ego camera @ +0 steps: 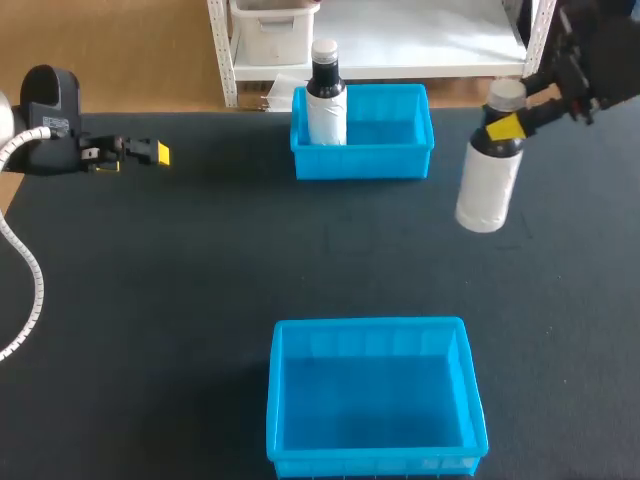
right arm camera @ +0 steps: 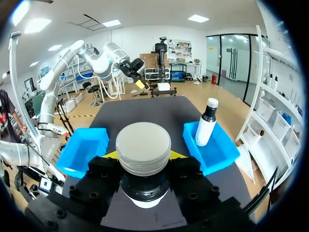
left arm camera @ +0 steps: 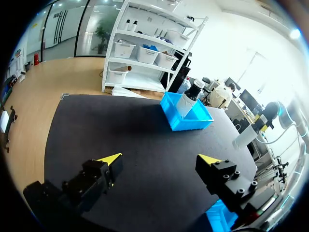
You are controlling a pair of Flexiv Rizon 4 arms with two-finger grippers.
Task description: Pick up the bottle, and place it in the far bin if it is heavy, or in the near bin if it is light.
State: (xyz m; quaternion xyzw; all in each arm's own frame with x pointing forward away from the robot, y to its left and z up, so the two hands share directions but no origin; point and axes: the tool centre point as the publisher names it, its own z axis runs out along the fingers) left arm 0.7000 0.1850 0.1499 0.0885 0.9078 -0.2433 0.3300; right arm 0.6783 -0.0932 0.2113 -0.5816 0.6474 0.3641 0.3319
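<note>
My right claw [ego camera: 505,127] is closed on the bottle [ego camera: 489,185], its yellow tips pinching the dark neck [ego camera: 505,146] just under the pale cap [right arm camera: 143,147]. The white body hangs below the tips and looks to be lifted off the dark surface [ego camera: 200,260]. It sits out to the right of the far bin [ego camera: 380,163], apart from it and well away from the near bin [ego camera: 375,462]. My left claw [ego camera: 150,153] rests over the far left of the surface with its fingers spread wide and nothing between them. A second bottle [ego camera: 326,100] of the same kind stands upright in the left end of the far bin, while the near bin holds nothing.

I judge this bottle to be rigid plastic with a smooth, probably slick wrapped body. That makes the neck the better place to hold it, because the cap's lower edge rests on my tips and should stop it sliding down. The opaque body hides how full it is, so nothing here shows its weight, and I would have to read that from the load on my arm. If it is full, it may swing from the neck hold, so I would carry it slowly and lower it well inside whichever bin I choose before I let go.
</note>
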